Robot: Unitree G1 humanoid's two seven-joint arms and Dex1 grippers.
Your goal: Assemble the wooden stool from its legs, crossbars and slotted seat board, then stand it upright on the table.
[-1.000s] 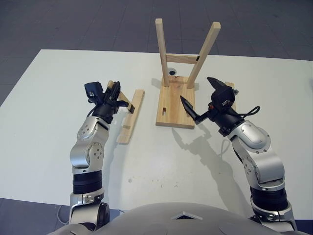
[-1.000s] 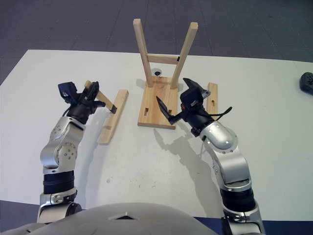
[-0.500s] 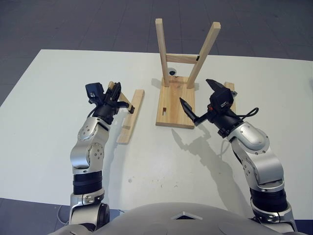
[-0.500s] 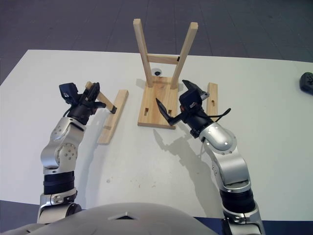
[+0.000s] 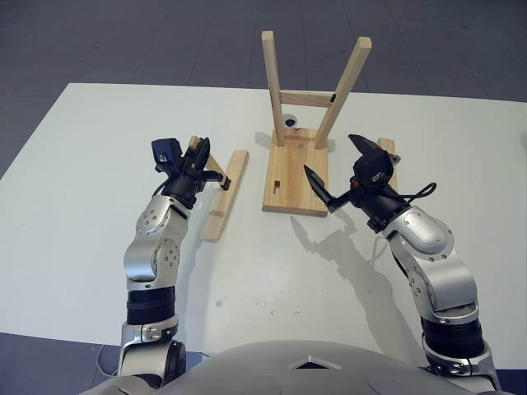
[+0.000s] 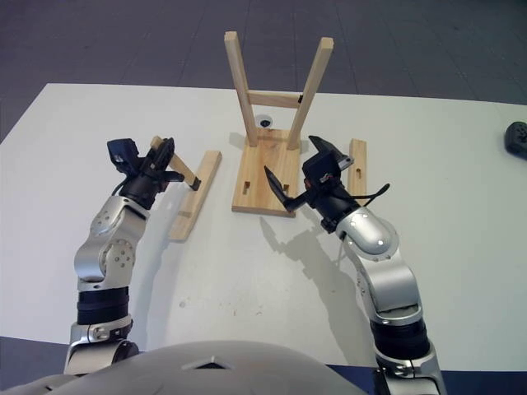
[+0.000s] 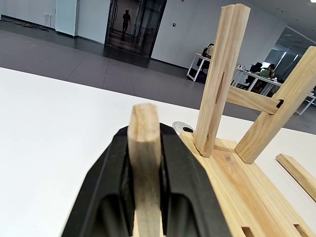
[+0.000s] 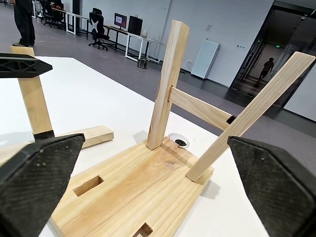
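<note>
1. A white table fills the scene, with dark tiled floor beyond its far edge. The wrist views take in an open office behind it, with desks, chairs and glass doors.
2. A round grommet sits in the tabletop just behind the stool parts, and a small black object lies at the far right edge.
3. The seat board lies flat mid-table. Two legs rise from its far end, joined by a crossbar.
4. The left gripper is clenched on a tilted wooden crossbar, left of the seat board and apart from it. The piece's dark lower end meets a flat slat lying on the table beside the board.
5. The right gripper hovers released over the board's near right corner, its fingers spread wide and gripping nothing.
6. A slotted loose piece lies just right of the board, partly behind that gripper.
</note>
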